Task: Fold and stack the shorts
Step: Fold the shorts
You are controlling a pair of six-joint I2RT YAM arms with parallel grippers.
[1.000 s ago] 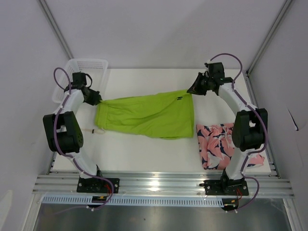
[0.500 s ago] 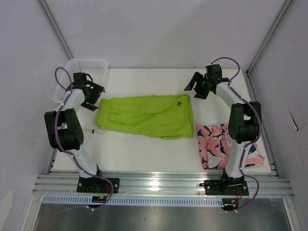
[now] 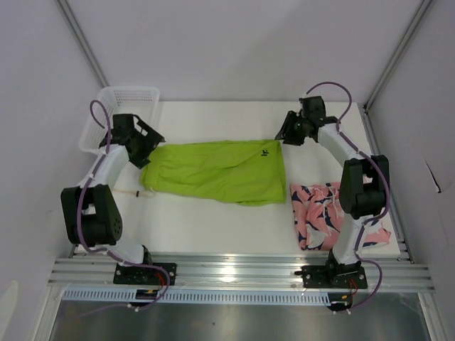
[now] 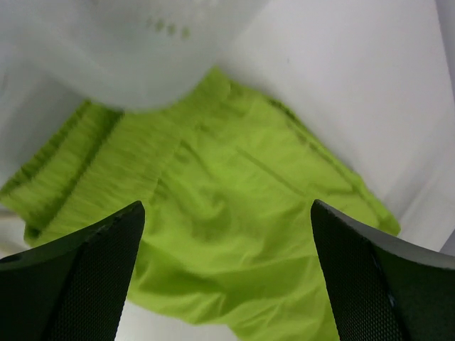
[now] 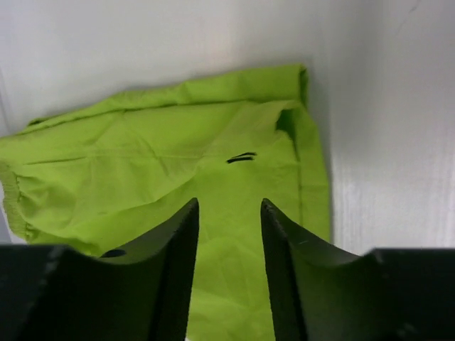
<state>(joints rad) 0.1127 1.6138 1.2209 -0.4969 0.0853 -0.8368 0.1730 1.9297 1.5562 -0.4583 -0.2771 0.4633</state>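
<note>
Lime green shorts [image 3: 217, 170] lie spread flat at the centre of the table [image 3: 213, 220], with both grippers parted and empty.
The plain pair carries a small dark logo. Its gathered waistband, at 9 o'clock, sits below the wide-open left gripper [image 3: 149, 145]. The right gripper [image 3: 282, 132] hovers at 1 o'clock, jaws apart. Pink shark-print shorts [image 3: 330, 213] lie bunched at 4 o'clock. There are two pairs of shorts and one basket [image 3: 131, 96].

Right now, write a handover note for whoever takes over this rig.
Left claw: open, empty, above the green shorts' waistband end.
Right claw: open, empty, above their logo end.
Green pair: spread flat mid-table.
Pink shorts: near right of the table, beside the right arm, apart from the green pair.
Done: green pair laid out.
Left: fold it, then stack both pairs.
</note>
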